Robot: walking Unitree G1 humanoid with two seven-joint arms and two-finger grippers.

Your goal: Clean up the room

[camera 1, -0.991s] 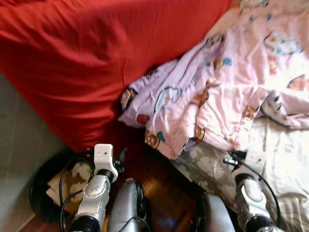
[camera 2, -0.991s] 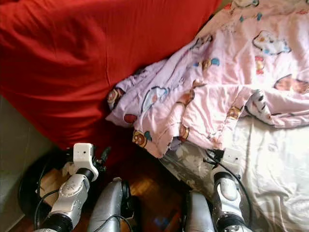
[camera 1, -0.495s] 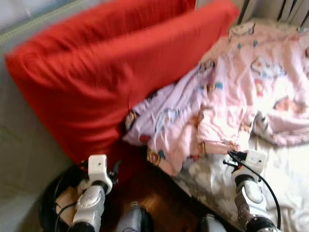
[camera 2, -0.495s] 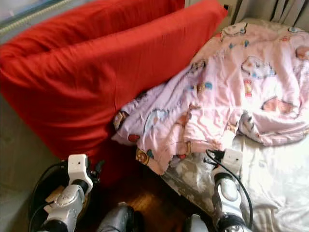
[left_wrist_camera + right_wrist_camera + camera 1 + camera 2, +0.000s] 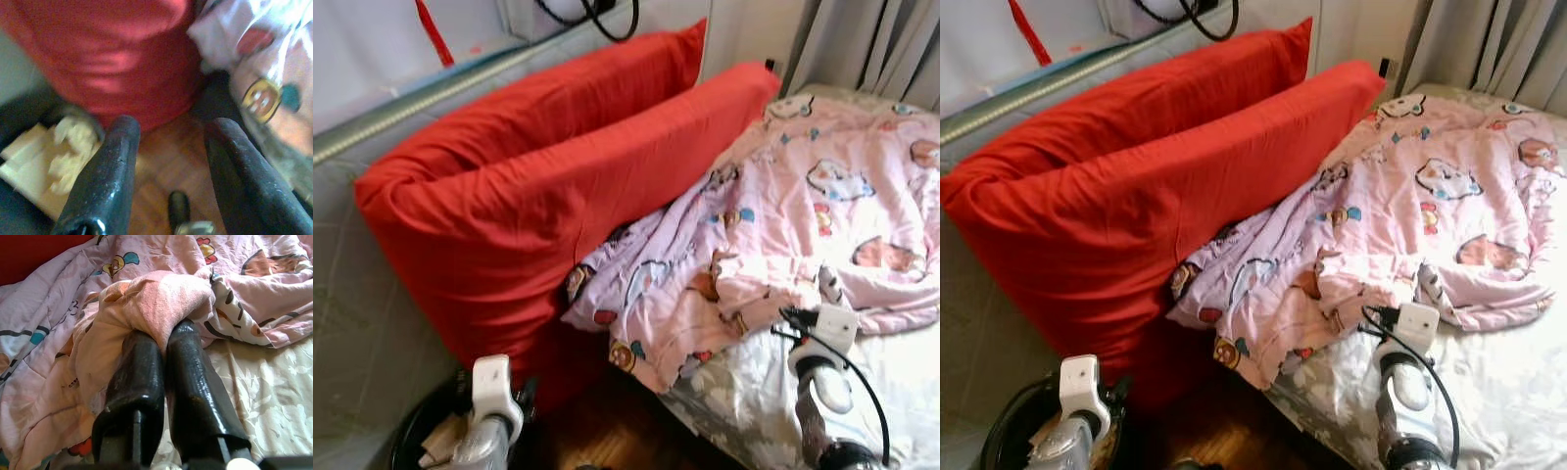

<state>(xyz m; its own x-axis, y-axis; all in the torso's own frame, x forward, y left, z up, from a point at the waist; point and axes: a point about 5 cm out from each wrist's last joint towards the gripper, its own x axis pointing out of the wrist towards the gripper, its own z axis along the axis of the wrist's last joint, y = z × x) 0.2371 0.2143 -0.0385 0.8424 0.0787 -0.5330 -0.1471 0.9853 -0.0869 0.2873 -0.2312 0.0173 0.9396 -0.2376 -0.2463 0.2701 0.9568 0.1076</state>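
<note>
A rumpled pink blanket (image 5: 783, 225) with cartoon prints lies across the bed, one corner hanging off the near edge. One big red cushion (image 5: 558, 186), folded double, stands on edge along the bed's left side. My right gripper (image 5: 164, 335) is shut, its tips tucked against a pink fold of the blanket (image 5: 166, 298), just above the pale floral sheet (image 5: 254, 377). My left gripper (image 5: 173, 127) is open and holds nothing; it hovers low over the wooden floor (image 5: 166, 161) in front of the red cushion (image 5: 127, 58), beside a black bin (image 5: 416, 446).
The black bin holds crumpled paper and cardboard (image 5: 54, 152). A grey padded wall (image 5: 352, 323) runs along the left, behind the cushion. Curtains (image 5: 871, 44) hang past the far end of the bed. A strip of wooden floor (image 5: 617, 441) lies between bin and bed.
The camera has lifted, so more of the cushion, blanket and curtains shows and the left arm sits lower in the picture. Blanket and cushion have not moved.
</note>
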